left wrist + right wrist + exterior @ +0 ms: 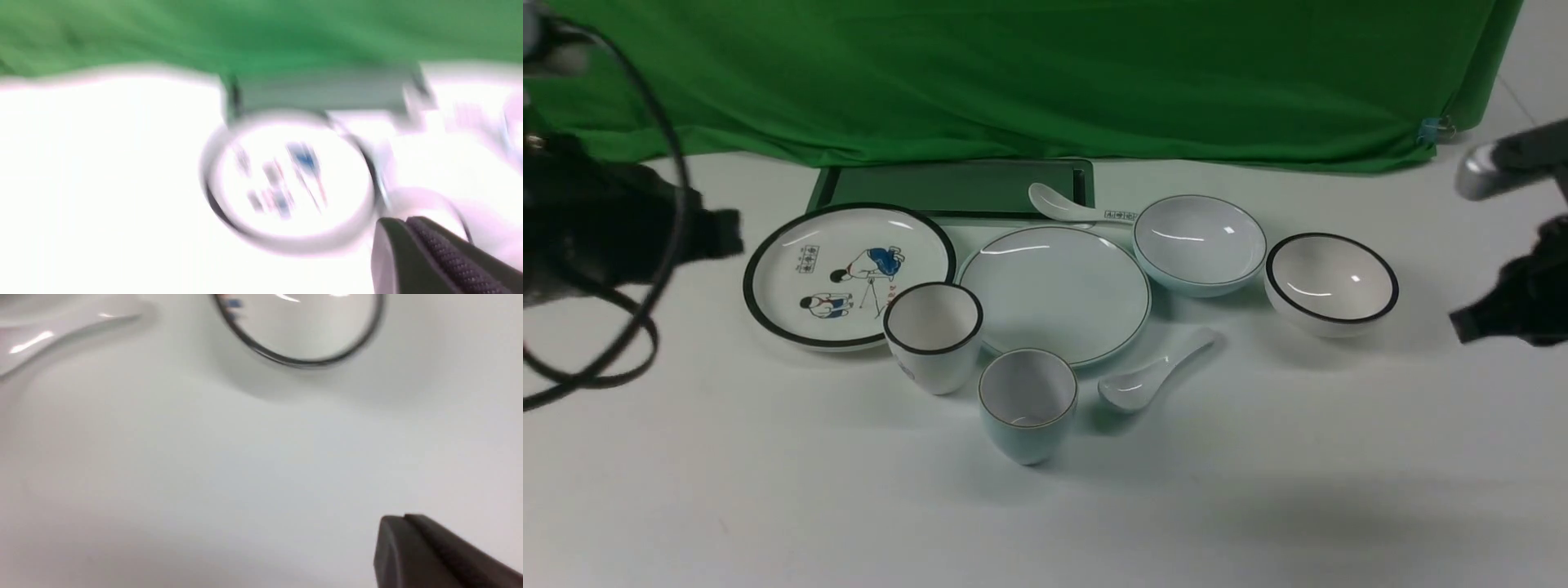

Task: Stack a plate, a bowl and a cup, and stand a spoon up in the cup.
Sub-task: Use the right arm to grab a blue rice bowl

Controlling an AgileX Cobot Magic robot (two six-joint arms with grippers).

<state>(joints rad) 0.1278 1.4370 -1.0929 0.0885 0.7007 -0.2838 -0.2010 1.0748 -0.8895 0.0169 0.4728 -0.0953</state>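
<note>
Currently the pale blue-green plate (1055,296) sits flat mid-table, landmark for the rest. Pale bowl (1200,239): beyond it to the right, upright. Pale cup (1027,402): upright, on the plate's near side. Plain spoon (1153,374): just right of the plate, handle angled away. Black-rimmed cup (934,333) is near-left of the plate; cartoon plate (849,276) left; black-rimmed bowl (1331,279) well right.

Left gripper (406,220): raised, left of the plate, past the cartoon plate, fingers pressed together, empty. Right gripper (404,516): raised, far right of the plate, tips together, empty.

Text: marked spoon (1078,209) behind the plate has handle characters, cartoon plate too; both too small to read.
</note>
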